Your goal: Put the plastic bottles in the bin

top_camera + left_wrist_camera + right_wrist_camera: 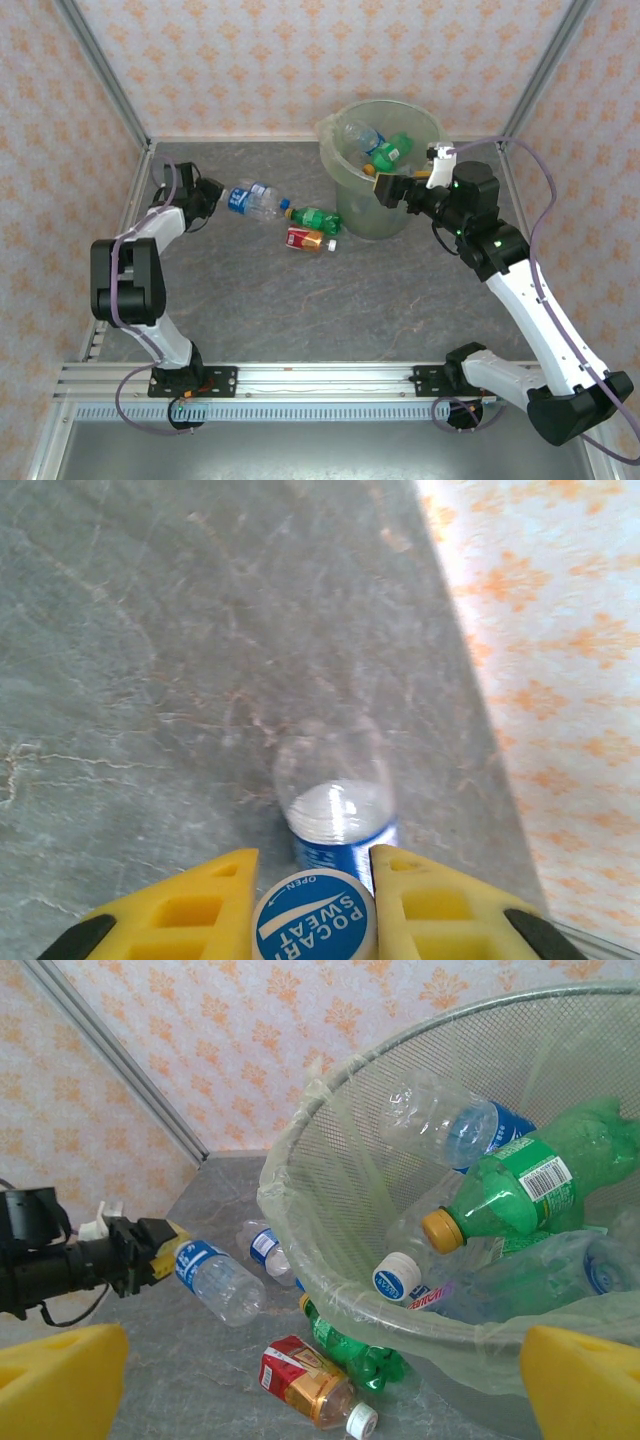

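Note:
My left gripper [207, 199] is shut on the capped neck of a clear, blue-labelled bottle [250, 198], which hangs a little above the table at the left. In the left wrist view its yellow fingers [205, 905] flank the blue cap [313, 920]. A second clear bottle [265, 1250] lies behind it. A green bottle [316, 218] and a red-labelled bottle [305, 239] lie on the table beside the bin [365, 215]. Inside the bin are several bottles, among them a green one [520, 1180]. My right gripper [392, 187] hovers open over the bin's near rim, holding nothing.
The pale green bin has a clear liner [290, 1170] folded over its rim and stands at the back of the grey table [300, 310]. Patterned walls with metal posts [110, 75] close in the back and both sides.

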Motion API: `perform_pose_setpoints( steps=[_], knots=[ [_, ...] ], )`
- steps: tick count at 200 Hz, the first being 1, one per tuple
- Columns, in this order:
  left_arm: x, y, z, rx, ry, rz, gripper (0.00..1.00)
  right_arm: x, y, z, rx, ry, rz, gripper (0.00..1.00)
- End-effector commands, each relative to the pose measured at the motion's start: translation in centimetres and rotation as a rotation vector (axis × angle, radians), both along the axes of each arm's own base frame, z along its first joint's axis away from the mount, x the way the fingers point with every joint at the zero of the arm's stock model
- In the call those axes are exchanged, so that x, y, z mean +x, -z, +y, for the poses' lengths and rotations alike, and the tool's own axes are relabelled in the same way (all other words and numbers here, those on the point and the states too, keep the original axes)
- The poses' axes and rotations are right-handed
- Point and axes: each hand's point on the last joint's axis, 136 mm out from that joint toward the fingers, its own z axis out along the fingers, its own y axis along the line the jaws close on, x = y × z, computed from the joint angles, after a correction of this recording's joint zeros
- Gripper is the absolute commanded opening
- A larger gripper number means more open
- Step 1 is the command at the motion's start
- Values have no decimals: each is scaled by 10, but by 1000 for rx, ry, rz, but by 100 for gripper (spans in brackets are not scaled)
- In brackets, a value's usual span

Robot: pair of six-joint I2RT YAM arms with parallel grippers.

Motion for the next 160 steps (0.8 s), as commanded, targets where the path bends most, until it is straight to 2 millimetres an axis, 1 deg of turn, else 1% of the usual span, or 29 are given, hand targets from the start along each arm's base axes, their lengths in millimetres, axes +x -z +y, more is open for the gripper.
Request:
perform_pose_setpoints(
  steps=[1,29,47,60,79,121,144,160],
  knots=[
    [-3,-44,3,3,-20,-110,25,1,-14,0,12,6,-32,100],
    [-6,-91,-5,-1,-18,-219,25,2,-20,-2,20,23,-41,100],
    [-6,-125,-15,9,-7,-289,25,3,-25,-5,17,43,-52,100],
    [-6,-152,-25,22,7,-342,26,4,-30,-11,18,72,-63,100],
    [-6,-189,-44,32,33,-418,26,5,-34,-18,23,116,-75,100],
    [-6,-258,-86,36,81,-559,26,2,-41,-31,26,179,-94,100],
    [-7,-292,-112,43,104,-629,26,0,-45,-37,26,209,-105,100],
    [-4,-309,-132,41,126,-663,26,-1,-47,-43,23,236,-113,100]
  ],
)
